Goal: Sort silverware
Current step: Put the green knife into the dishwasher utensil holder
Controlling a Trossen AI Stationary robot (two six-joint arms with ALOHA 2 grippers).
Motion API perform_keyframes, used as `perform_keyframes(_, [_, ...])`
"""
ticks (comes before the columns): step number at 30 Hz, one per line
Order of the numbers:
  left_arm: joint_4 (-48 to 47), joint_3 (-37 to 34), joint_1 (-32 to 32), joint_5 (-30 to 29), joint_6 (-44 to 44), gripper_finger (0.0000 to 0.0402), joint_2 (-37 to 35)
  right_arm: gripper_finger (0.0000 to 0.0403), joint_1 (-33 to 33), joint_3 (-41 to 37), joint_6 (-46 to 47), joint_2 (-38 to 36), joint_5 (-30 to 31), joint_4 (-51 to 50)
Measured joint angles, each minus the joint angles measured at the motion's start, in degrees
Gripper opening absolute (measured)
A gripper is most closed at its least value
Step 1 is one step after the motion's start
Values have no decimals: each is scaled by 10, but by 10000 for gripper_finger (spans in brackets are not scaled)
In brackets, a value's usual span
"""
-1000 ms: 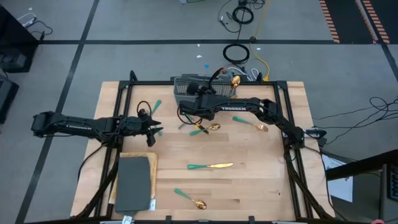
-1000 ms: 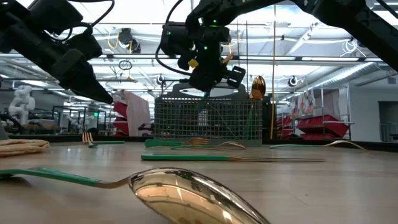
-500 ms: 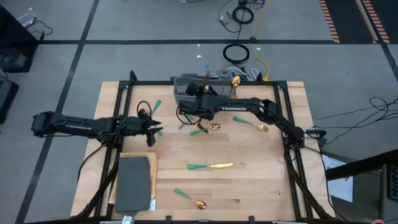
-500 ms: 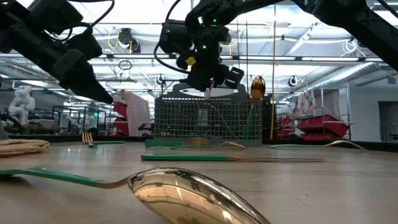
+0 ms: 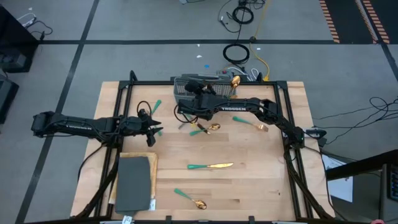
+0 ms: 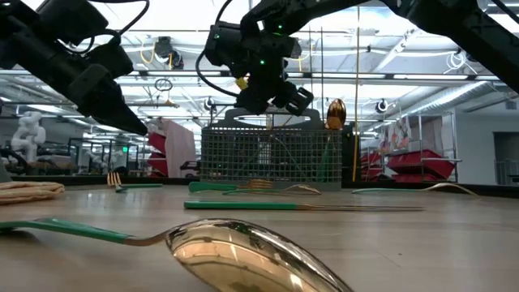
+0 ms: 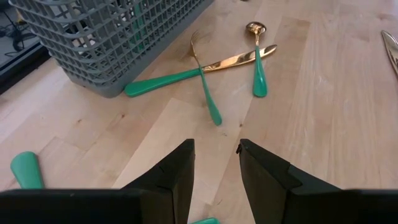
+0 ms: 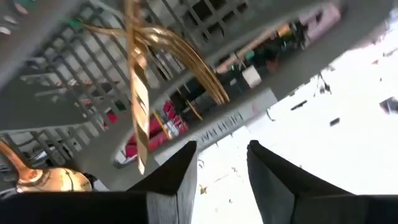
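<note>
The grey mesh caddy (image 5: 202, 87) stands at the table's far edge with a gold spoon (image 5: 235, 81) upright in it. My right gripper (image 8: 221, 177) hangs open and empty just above the caddy (image 6: 268, 154). Its wrist view shows a gold fork (image 8: 186, 59) and a gold knife (image 8: 138, 93) inside the mesh. My left gripper (image 7: 214, 155) is open and empty, low over the table's left part (image 5: 154, 129). A fork (image 7: 204, 81), a knife (image 7: 205, 67) and a spoon (image 7: 257, 59) with teal handles lie crossed beside the caddy. A knife (image 5: 211, 166), a spoon and a fork (image 5: 193, 199) (image 5: 252, 123) lie flat farther off.
A dark grey pad (image 5: 134, 183) lies at the near left corner on a tan mat. A teal-handled piece (image 5: 155, 106) lies near my left gripper, and its handle end shows in the left wrist view (image 7: 26, 169). Black frame rails (image 5: 292, 155) run along the table's sides. Bare wood lies at the near right.
A gold-tipped piece that hung below my right gripper over the caddy no longer shows there. My right gripper has shifted a little toward the table's far left, still above the caddy.
</note>
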Motion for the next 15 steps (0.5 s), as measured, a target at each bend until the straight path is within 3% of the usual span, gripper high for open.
perform_keyframes(6, [0,0,0,0,0,132,0,128,11,28,128,0,39,0])
perform_keyframes(9, [0,0,0,0,0,132,0,128,32,60,197,0,4,-34])
perform_keyframes(12, [0,0,0,0,-1,132,0,128,60,105,301,0,-140,-83])
perform_keyframes(15, [0,0,0,0,-1,132,0,128,74,147,412,0,-385,-131])
